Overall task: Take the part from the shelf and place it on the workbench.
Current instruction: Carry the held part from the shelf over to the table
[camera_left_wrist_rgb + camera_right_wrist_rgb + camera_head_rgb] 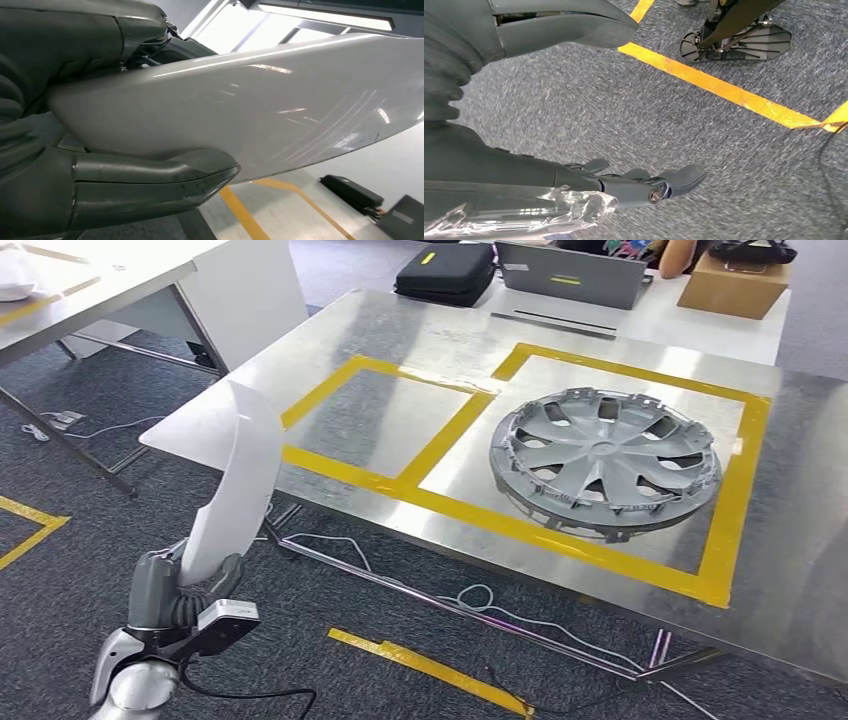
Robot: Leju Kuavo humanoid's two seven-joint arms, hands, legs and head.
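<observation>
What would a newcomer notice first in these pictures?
First the grey wheel cover, lying flat on the steel workbench inside the right yellow-taped square. Next the long white part that the left hand holds upright, short of the bench's near-left corner. The right hand hangs open over grey carpet.

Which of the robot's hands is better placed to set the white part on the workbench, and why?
Left. The left hand grips the white curved panel beside the workbench; the right hand hangs open over carpet.

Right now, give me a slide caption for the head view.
Left hand holds a white curved part beside the workbench, where a grey hubcap lies.
</observation>
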